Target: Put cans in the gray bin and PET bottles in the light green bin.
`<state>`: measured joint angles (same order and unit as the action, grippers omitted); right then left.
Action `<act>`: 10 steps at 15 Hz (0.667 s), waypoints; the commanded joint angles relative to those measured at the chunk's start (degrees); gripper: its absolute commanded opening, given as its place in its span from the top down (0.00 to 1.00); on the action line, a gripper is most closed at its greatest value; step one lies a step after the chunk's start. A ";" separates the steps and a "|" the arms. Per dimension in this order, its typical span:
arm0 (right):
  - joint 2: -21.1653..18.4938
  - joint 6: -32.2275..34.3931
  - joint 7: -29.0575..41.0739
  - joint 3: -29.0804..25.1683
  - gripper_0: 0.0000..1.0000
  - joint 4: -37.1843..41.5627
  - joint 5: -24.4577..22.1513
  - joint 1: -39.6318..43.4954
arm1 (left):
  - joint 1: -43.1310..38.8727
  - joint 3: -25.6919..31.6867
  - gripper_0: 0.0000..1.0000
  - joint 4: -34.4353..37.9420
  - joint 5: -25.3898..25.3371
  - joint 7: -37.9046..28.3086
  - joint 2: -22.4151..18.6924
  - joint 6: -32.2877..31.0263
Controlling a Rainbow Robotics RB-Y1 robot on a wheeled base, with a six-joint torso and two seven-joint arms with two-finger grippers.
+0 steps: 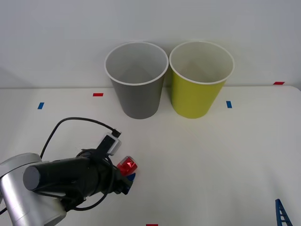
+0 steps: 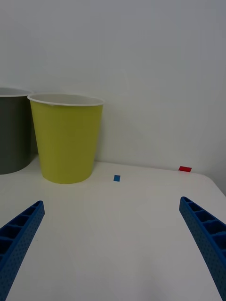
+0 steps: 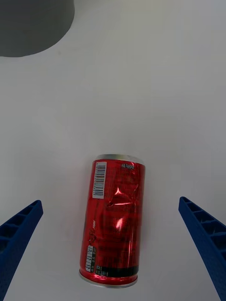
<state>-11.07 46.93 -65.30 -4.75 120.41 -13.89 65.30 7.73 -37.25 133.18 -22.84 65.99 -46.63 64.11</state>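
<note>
Red and shiny, one can (image 1: pixel 127 166) lies on the white table (image 1: pixel 211 155) at the left gripper (image 1: pixel 126 181), two bins behind: gray bin (image 1: pixel 137 80) beside light green bin (image 1: pixel 200 79). From the right wrist, the right gripper (image 2: pixel 113 244) is spread over bare table. From the left wrist, the can's (image 3: pixel 113 220) long axis points to the right of the gray bin (image 3: pixel 33 23), lying between the spread fingers (image 3: pixel 19 235), untouched.
</note>
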 commanded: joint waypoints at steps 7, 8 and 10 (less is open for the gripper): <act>0.00 0.00 0.00 0.00 0.00 0.00 0.00 0.00 | 3.88 -0.54 0.00 -0.12 -0.28 -0.60 5.76 12.17; 0.00 0.00 0.00 0.00 0.00 0.00 0.00 0.00 | 4.23 -0.54 0.00 -0.20 -0.19 -0.60 6.11 12.88; 0.00 0.00 0.00 0.00 0.00 0.00 0.00 0.00 | 5.02 -0.54 0.00 -2.14 -0.28 -0.60 6.99 13.14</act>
<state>-11.07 46.93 -65.30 -4.75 120.41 -13.89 65.30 12.29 -37.84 132.04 -23.07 65.38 -40.16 77.07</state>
